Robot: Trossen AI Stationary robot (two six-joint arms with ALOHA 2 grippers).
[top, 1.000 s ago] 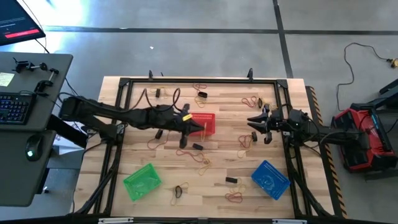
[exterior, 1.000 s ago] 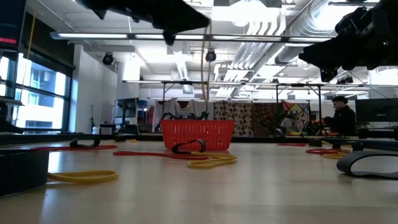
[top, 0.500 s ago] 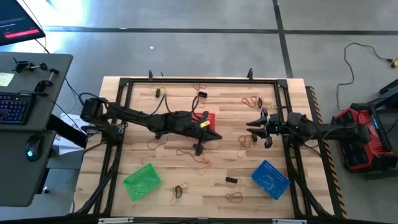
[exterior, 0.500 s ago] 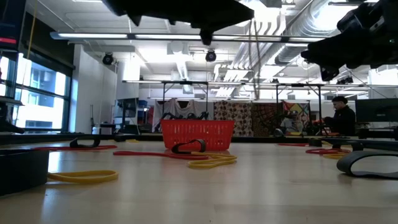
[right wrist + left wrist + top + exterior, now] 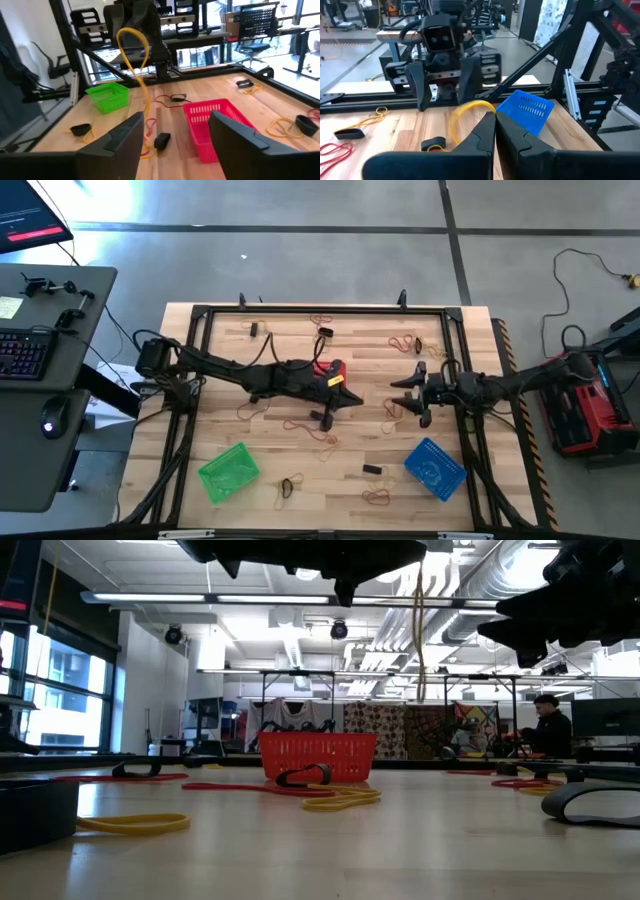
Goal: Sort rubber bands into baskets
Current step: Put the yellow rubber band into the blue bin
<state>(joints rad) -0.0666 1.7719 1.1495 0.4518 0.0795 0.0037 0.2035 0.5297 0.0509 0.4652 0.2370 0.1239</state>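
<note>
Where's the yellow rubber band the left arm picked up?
Hanging from the shut left tool above mid-table: the yellow rubber band dangles between the red basket and the open right tool.

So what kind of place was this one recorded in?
Probably a robotics lab or workshop: a wooden table inside a black frame, exposed ceiling ducts, more workbenches behind, and a desk with a keyboard beside the rig.
</note>
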